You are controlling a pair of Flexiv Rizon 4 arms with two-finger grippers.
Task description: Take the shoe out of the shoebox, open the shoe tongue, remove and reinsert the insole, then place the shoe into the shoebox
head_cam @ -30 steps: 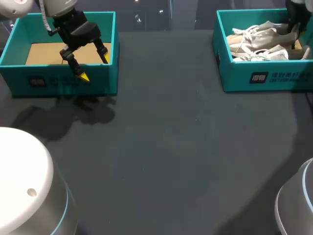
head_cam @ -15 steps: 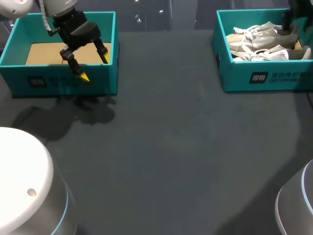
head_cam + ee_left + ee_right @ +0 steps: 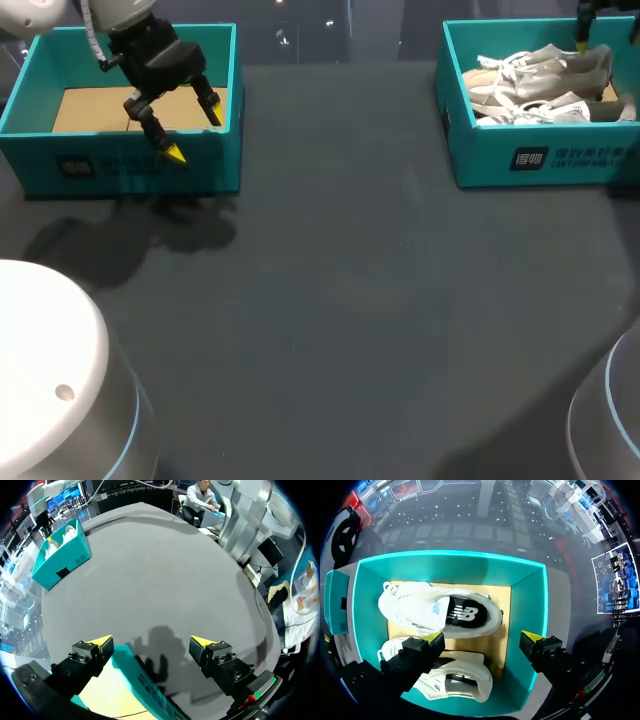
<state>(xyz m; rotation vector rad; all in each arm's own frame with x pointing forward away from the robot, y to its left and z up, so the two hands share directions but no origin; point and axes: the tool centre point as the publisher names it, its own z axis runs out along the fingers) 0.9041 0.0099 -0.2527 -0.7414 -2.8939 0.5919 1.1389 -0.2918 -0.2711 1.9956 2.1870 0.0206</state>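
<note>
Shoebox (image 3: 520, 160) in the upper right of the frame, two pale shoes sitting upright inside. The right pincer (image 3: 482, 637) hangs above it, spread wide, gripping nothing. Best lift, I'd say: drop onto the far shoe (image 3: 545, 68) at mid-body, fingers across its narrow width, clear of the loose laces and the box wall, then straight up. Its long axis runs left to right, parallel to the box's front wall; toe looks leftward (I wouldn't swear to it). Left pincer (image 3: 195, 137), also wide and empty, hovers over the front wall of the other teal box (image 3: 120, 170) at upper left.
</note>
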